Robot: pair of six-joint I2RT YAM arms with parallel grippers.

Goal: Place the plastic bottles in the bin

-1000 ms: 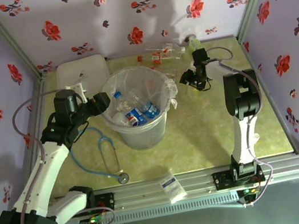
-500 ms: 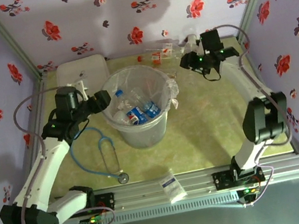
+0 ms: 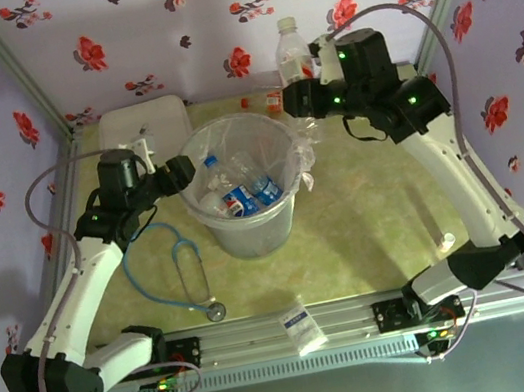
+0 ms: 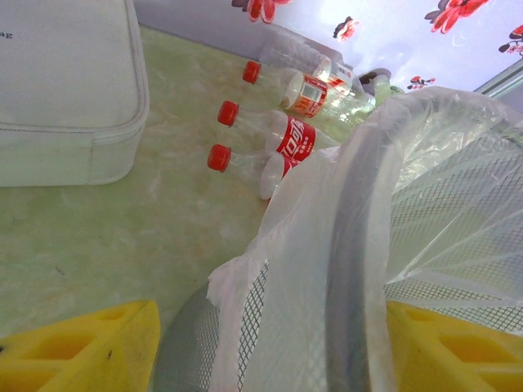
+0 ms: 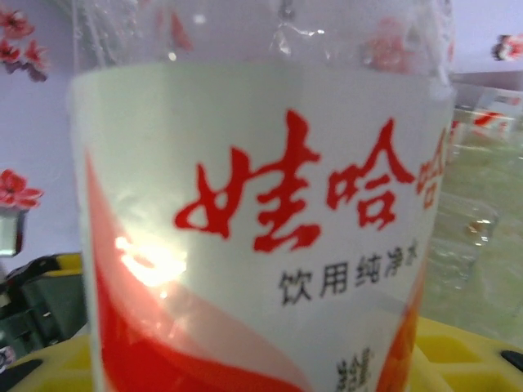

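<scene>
My right gripper [image 3: 300, 79] is shut on a plastic bottle [image 3: 292, 48] with a white cap and a red-and-white label. It holds the bottle upright, high above the table's back edge, to the right of the bin [image 3: 209, 228]. That label [image 5: 270, 229] is close up in the right wrist view, between yellow fingers [image 5: 470, 351]. The bin holds several bottles [image 3: 239, 198]. More bottles with red caps [image 4: 288, 137] lie on the table behind it. My left gripper [image 3: 183, 174] is open, its fingers [image 4: 90, 351] either side of the bin's bag-covered rim [image 4: 351, 245].
A flat white lidded box [image 3: 143, 126] sits at the back left. A blue stethoscope [image 3: 190, 270] lies left of the bin. A small white packet [image 3: 302, 327] rests on the front rail. A tiny white object [image 3: 445, 243] lies at the right.
The right arm has risen from the table at the back right, carrying the bottle up and to the left. The left arm has stayed at the bin's rim.
</scene>
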